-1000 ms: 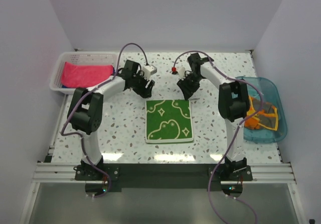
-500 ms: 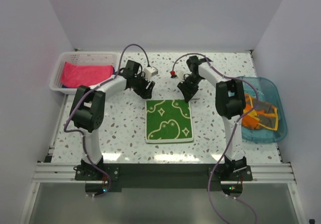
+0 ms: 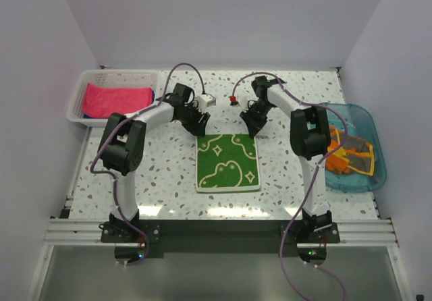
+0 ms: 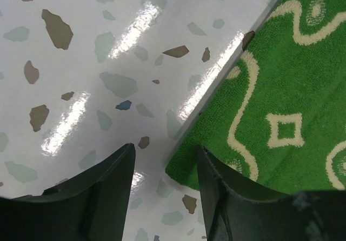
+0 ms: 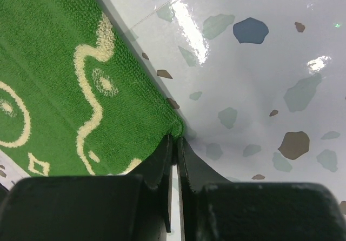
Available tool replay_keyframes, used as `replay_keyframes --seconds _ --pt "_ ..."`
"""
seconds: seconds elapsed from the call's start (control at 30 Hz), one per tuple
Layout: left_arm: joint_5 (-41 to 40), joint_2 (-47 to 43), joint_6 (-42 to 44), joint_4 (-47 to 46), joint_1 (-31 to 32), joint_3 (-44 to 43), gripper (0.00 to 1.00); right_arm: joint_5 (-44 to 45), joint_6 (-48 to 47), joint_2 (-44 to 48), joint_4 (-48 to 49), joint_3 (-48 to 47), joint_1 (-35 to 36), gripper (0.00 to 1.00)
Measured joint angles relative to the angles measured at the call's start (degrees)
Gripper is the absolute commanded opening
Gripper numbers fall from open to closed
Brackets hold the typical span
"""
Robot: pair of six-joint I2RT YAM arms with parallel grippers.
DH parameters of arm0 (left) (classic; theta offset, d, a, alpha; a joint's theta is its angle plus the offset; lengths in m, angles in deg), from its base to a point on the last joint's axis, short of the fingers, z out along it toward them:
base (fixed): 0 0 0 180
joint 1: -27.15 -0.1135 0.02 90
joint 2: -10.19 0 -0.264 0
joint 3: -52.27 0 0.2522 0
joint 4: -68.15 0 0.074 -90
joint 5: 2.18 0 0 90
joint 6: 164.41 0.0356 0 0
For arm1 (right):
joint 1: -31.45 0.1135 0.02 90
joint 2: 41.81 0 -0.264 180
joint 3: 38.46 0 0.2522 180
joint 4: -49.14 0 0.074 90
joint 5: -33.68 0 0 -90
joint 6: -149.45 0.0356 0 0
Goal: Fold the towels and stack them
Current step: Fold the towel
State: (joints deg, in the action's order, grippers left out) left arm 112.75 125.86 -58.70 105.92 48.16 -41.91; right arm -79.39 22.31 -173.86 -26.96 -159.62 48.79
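Approach to the green towel (image 3: pixel 228 162) is finishing. Over the last second both arms have been moving down from behind the cloth to its far edge, and each gripper is now sitting at one far corner. The towel is lying flat and unfolded at the centre of the table (image 3: pixel 162 166), so the first fold is judged to be starting, with the two far corners as the lift points.

The right gripper (image 5: pixel 175 139) is standing with its jaws drawn together until almost no gap remains. The far right corner of the towel is meeting the fingertips and appears to be pinched between them.

The left gripper (image 4: pixel 165 154) is standing partly open and is gripping nothing. Its jaws are straddling the far left corner, one over bare table and the other over the green pile. The left side is therefore judged to be lagging the right, and a level lift is calling for that grip to be completed first.

A pink towel (image 3: pixel 115 98) is lying in the basket (image 3: pixel 75 108) at far left.
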Motion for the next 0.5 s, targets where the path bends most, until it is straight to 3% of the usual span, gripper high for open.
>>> replay_keyframes --seconds 0.5 --pt "-0.15 0.90 2.01 2.89 0.50 0.00 0.44 -0.09 0.09 0.57 0.92 1.03 -0.11 0.03"
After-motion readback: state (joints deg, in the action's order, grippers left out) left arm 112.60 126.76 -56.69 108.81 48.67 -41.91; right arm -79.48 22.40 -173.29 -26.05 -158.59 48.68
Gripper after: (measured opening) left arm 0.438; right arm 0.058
